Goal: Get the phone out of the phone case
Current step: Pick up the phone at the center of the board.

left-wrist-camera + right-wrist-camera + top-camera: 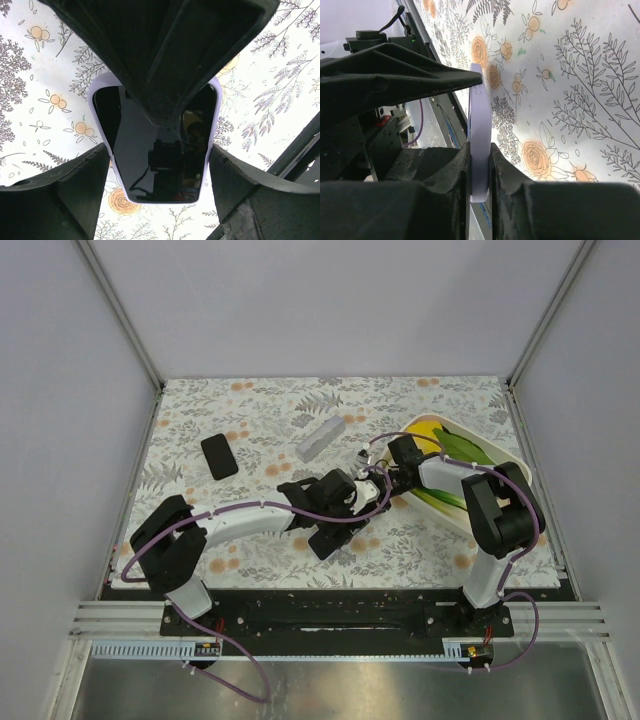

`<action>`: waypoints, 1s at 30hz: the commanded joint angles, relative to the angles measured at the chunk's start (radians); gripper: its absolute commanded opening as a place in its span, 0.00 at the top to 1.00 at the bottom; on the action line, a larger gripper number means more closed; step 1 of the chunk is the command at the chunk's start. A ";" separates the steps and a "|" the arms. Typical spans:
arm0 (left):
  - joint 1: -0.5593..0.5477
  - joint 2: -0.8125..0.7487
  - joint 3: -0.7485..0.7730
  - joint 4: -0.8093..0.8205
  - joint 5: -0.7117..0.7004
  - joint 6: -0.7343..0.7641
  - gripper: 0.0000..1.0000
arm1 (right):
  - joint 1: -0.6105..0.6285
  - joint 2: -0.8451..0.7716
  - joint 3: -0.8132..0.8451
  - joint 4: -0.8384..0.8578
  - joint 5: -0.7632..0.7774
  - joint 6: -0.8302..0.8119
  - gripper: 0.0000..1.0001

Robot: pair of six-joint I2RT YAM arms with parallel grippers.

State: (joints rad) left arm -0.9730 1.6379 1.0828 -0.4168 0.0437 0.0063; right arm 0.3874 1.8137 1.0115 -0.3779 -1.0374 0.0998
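On the floral-print counter [420, 400]: black flat rectangular slab [219, 456] far left, grey rectangular block [320, 438] far centre, white oval dish [500, 448] right, lilac plastic phone case [479, 125] around the middle.

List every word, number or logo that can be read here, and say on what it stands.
None can be read.
The phone screen is dark, with reflections only.
The case is plain.
The cloth bears only flowers and leaves.

No readable text, label, brand or number anywhere; only floral print on tablecloth [400, 400]
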 commanded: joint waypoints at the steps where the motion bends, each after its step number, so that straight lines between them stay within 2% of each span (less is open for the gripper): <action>1: -0.003 -0.047 0.045 0.069 -0.005 0.000 1.00 | 0.011 -0.017 0.022 0.017 -0.030 -0.023 0.90; 3: -0.003 -0.050 0.045 0.070 -0.011 0.001 1.00 | 0.011 -0.019 0.021 0.016 -0.032 -0.026 1.00; 7: -0.001 -0.055 0.039 0.075 -0.018 0.003 1.00 | 0.010 -0.040 0.030 0.002 -0.026 -0.044 1.00; 8: 0.000 -0.056 0.037 0.075 -0.019 0.003 0.95 | 0.007 -0.047 0.032 -0.004 -0.021 -0.049 1.00; 9: 0.000 -0.056 0.035 0.075 -0.019 0.004 0.87 | 0.007 -0.054 0.033 -0.010 -0.015 -0.054 1.00; 11: 0.005 -0.064 0.034 0.073 -0.016 0.001 0.62 | -0.002 -0.068 0.035 -0.024 -0.009 -0.064 1.00; 13: 0.013 -0.069 0.035 0.070 0.001 0.001 0.42 | -0.010 -0.085 0.038 -0.038 -0.003 -0.075 1.00; 18: 0.048 -0.102 0.031 0.053 0.134 0.023 0.07 | -0.033 -0.146 0.059 -0.087 0.025 -0.133 1.00; 20: 0.072 -0.124 0.023 0.050 0.200 0.030 0.01 | -0.035 -0.177 0.071 -0.107 0.049 -0.152 1.00; 26: 0.151 -0.184 0.035 0.015 0.346 0.064 0.01 | -0.038 -0.228 0.108 -0.185 0.114 -0.219 1.00; 30: 0.247 -0.226 0.048 -0.013 0.487 0.098 0.01 | -0.038 -0.269 0.162 -0.281 0.116 -0.328 1.00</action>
State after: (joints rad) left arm -0.7975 1.4769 1.0843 -0.4183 0.3424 0.0559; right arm 0.3531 1.6222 1.0908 -0.5652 -0.8978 -0.1135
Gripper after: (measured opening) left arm 0.987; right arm 0.218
